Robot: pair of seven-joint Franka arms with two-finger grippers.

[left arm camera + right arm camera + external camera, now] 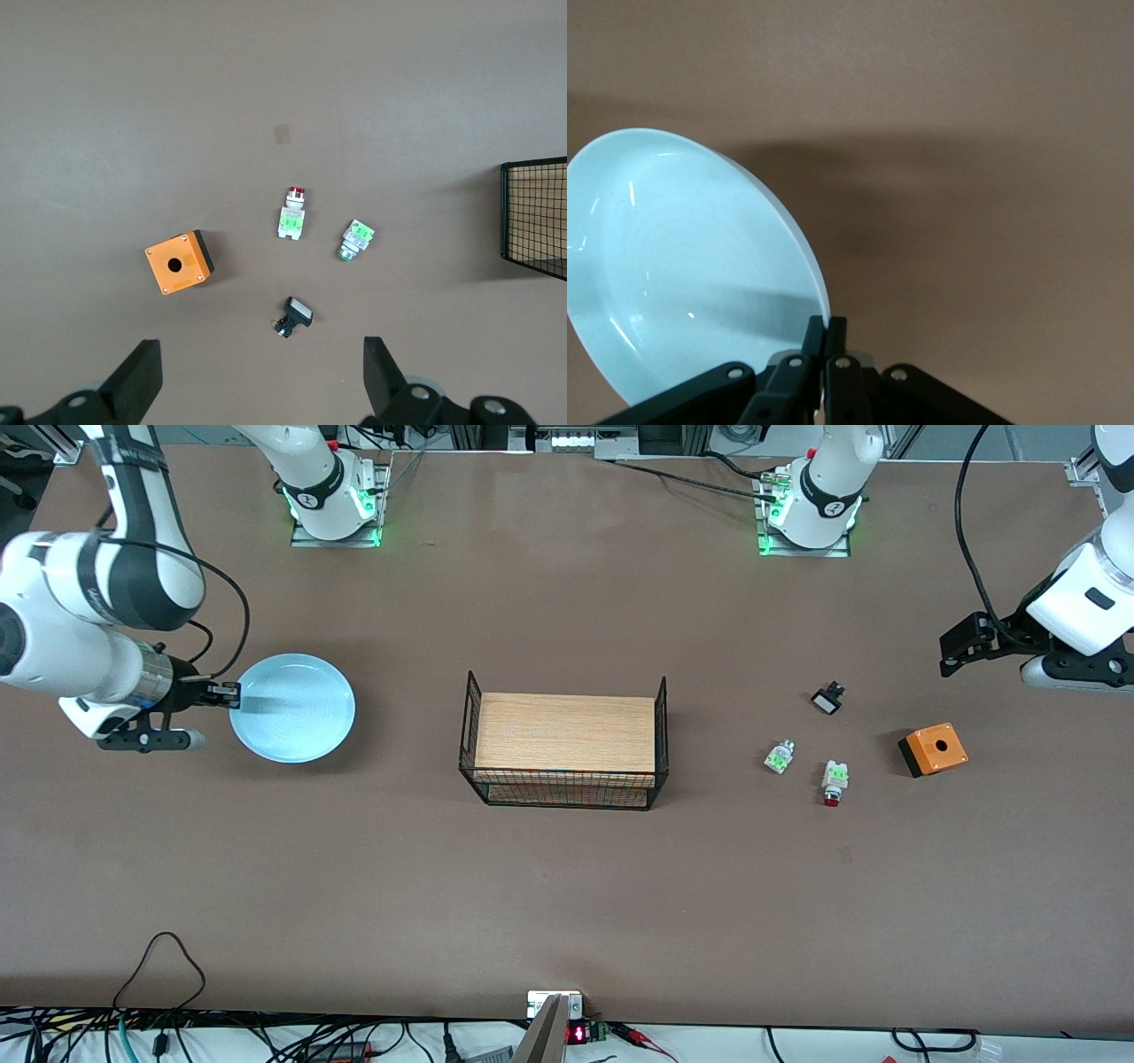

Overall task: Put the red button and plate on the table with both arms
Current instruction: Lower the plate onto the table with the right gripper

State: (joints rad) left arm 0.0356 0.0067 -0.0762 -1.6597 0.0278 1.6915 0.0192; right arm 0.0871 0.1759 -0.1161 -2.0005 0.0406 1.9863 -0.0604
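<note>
The light-blue plate [292,707] is at the right arm's end of the table. My right gripper [232,693] is shut on its rim and holds it tilted well above the brown table [567,886]. In the right wrist view the plate [682,266] fills one side, with its rim pinched in the right gripper [825,329]. The red button [833,782] lies on the table toward the left arm's end, red cap toward the front camera. It also shows in the left wrist view [292,217]. My left gripper [961,646] is open and empty, up in the air over the table near the small parts; it also shows in its own wrist view [261,376].
A green-and-clear part [779,756], a black-and-white part [827,698] and an orange box [933,749] lie round the red button. The wood-topped black wire stand [564,744] stands at mid-table; its mesh end shows in the left wrist view [536,217].
</note>
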